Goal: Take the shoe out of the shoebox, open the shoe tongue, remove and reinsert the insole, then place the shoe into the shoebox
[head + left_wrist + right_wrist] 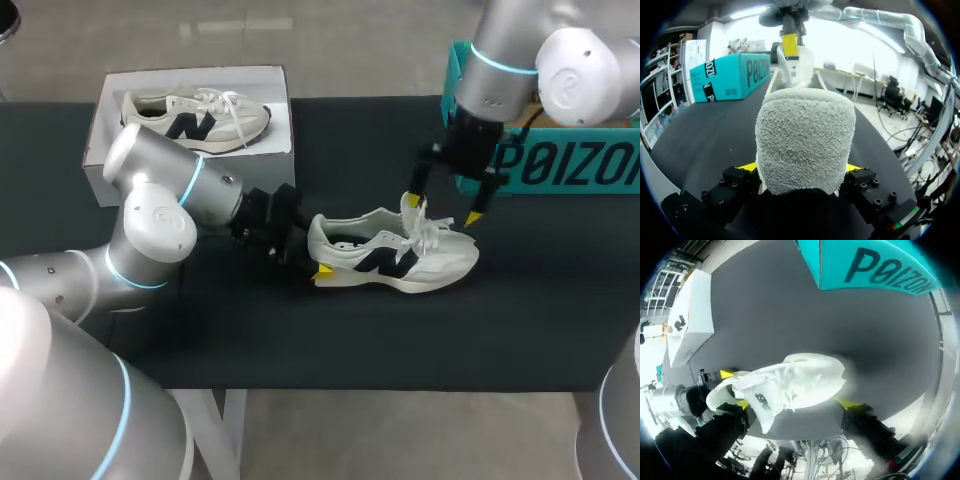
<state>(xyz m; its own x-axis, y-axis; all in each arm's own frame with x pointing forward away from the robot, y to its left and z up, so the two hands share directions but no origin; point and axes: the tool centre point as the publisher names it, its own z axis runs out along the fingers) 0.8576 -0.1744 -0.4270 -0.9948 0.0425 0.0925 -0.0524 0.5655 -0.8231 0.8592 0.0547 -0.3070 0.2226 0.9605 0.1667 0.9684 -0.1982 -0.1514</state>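
Observation:
A white sneaker with a dark logo (400,255) lies on its sole on the black table, toe to the right. My left gripper (316,257) is shut on its heel; in the left wrist view the grey heel (805,145) fills the space between the two yellow tips, which press on it from both sides. My right gripper (443,208) hangs open just above the tongue (412,206) and laces, one finger on either side. In the right wrist view the shoe (800,380) lies under my right gripper (794,404), with nothing held.
A white shoebox (100,160) at the back left holds a second sneaker (195,118). A teal box (560,165) stands at the back right, close behind my right arm. Bare black table lies in front of the shoe.

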